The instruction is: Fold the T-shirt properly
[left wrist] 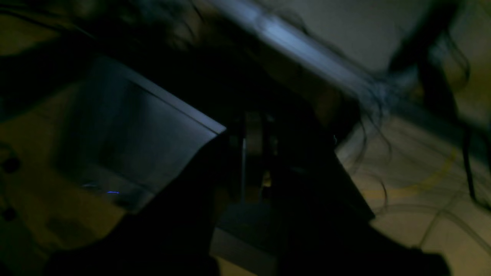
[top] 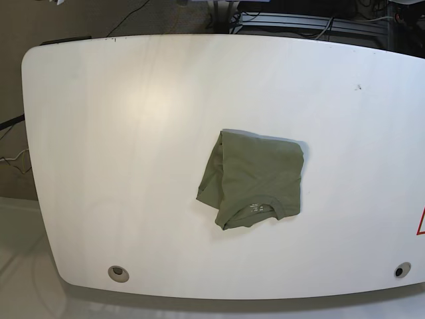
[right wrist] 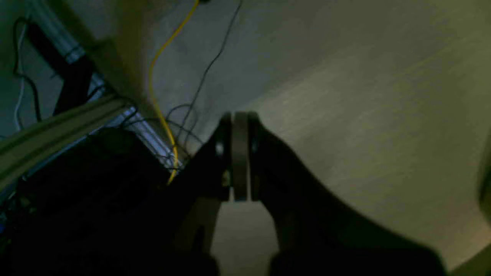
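Observation:
The olive-green T-shirt [top: 255,179] lies folded into a compact, roughly square bundle near the middle of the white table [top: 133,133]. Its ribbed collar [top: 255,209] and inner label face the front edge. One fold flap slants down its left side. Neither arm shows in the base view. In the dark right wrist view my right gripper [right wrist: 239,153] is shut, pads pressed together, holding nothing. In the very dim left wrist view my left gripper [left wrist: 253,161] looks shut and empty. The shirt is in neither wrist view.
Two round holes [top: 118,272] [top: 399,270] sit near the table's front edge. A red mark [top: 421,222] is at the right edge. The wrist views show floor, an aluminium rail [left wrist: 299,50], a yellow cable [right wrist: 161,76] and dark cables.

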{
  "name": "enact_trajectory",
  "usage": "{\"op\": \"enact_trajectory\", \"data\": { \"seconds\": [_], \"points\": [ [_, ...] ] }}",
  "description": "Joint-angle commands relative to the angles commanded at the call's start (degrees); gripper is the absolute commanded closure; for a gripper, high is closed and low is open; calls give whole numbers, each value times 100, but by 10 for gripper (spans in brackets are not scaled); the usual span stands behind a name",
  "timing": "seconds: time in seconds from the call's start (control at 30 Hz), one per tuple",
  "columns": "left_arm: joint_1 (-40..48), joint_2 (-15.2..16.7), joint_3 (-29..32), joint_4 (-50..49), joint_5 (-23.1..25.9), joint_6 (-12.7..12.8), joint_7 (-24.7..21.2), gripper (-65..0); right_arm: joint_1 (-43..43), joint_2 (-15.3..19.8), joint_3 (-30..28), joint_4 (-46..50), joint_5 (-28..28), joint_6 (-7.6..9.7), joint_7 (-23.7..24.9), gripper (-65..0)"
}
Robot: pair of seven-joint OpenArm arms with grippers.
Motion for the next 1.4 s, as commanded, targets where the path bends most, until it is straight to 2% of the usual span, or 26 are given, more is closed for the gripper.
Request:
{"op": "enact_trajectory", "data": {
  "seconds": [0.13, 0.2, 0.3, 0.4, 0.57, 0.67, 0.7, 0.8, 0.87, 0.97, 1.13, 1.3, 1.4],
  "points": [
    [-536, -88, 809, -985, 273, 35, -519, 0, 229, -35, -633, -440, -9, -9, 202, -4],
    [-809, -88, 1433, -1547, 492, 308, -791, 0, 343, -158, -1266, -624, -9, -9, 202, -4],
    [-1002, -44, 2101, -1767, 659, 747, -1029, 0, 484, -334, -1996, -730, -9, -9, 202, -4],
    [-1257, 88, 2673, -1802, 703, 1196, -1081, 0, 624, -492, -2611, -844, 9, -123, 202, -5],
    [-1609, 404, 3648, -2031, 721, 1714, -1064, 0, 897, -862, -3323, -1116, 0, -677, 202, -14],
    [-1785, 519, 4273, -2295, 721, 2004, -1029, 0, 1011, -1055, -3613, -1196, 0, -1029, 202, -58],
    [-1934, 554, 4501, -2365, 712, 2163, -949, 0, 1055, -1143, -3736, -1204, 0, -1240, 202, -81],
    [-2163, 563, 4721, -2409, 703, 2444, -844, 0, 1099, -1240, -3965, -1204, 0, -1662, 193, -102],
    [-2233, 580, 4721, -2418, 703, 2523, -818, 0, 1143, -1275, -4141, -1204, 0, -1890, 176, -101],
    [-2382, 703, 4721, -2418, 703, 2523, -703, 0, 1257, -1284, -4290, -1275, 0, -2022, 149, -100],
    [-2462, 941, 4765, -2418, 712, 2532, -554, 0, 1591, -1389, -4316, -1635, 0, -2101, 53, -98],
    [-2470, 1116, 4774, -2418, 721, 2549, -510, 0, 1732, -1424, -4334, -1732, 0, -2110, 35, -81],
    [-2470, 1152, 4809, -2418, 721, 2708, -501, 0, 1741, -1424, -4334, -1741, 0, -2110, 26, -74]
  ]
}}
